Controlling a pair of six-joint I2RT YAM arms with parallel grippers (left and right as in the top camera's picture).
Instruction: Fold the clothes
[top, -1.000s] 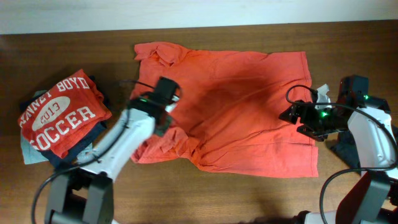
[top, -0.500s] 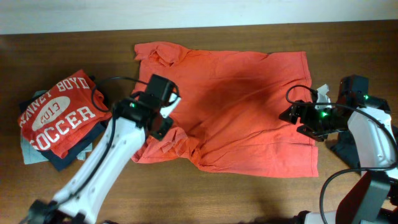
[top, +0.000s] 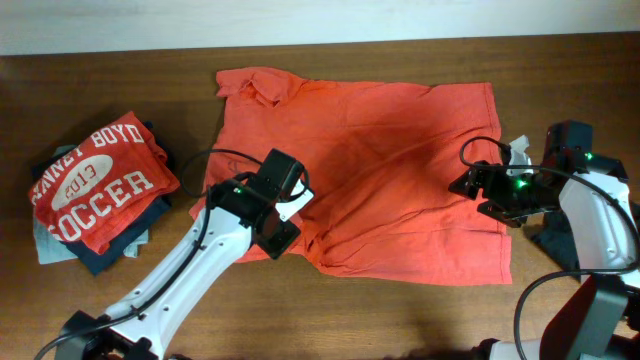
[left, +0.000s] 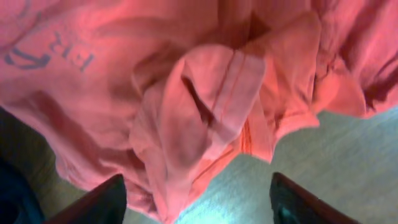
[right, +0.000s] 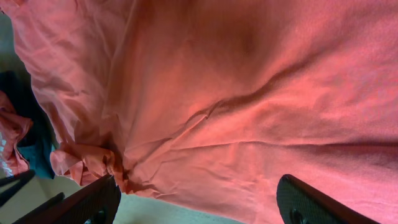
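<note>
- Overhead: the orange-red shirt (top: 390, 160) lies spread on the brown table (top: 320, 60), in the middle, with its collar at the far left corner.
- Its near left part is bunched, and the left hand (top: 290, 205) is over that part, at the near left edge of the shirt.
- The right hand (top: 470, 185) is over the right edge of the shirt and points left.
- A pile of clothes is at the left of the table, well apart from the shirt: a red tee (top: 95, 185) with white "SOCCER" print on top, a dark piece (top: 110, 255) under it, and a pale piece (top: 45, 245) at the near left corner of the pile.
- Left wrist: the left hand (left: 198, 186) is wide, its two dark fingers (left: 106, 199) stand far apart at the lower edge and hold nothing.
- A crumpled sleeve (left: 211, 106) of the shirt lies between and beyond them, with bare table (left: 348, 149) at the right.
- Right wrist: the right hand (right: 198, 186) is also wide, with one finger at each lower corner.
- Mostly wrinkled shirt (right: 249, 93) cloth is seen under it, and the fingers (right: 311, 202) do not grip it.
</note>
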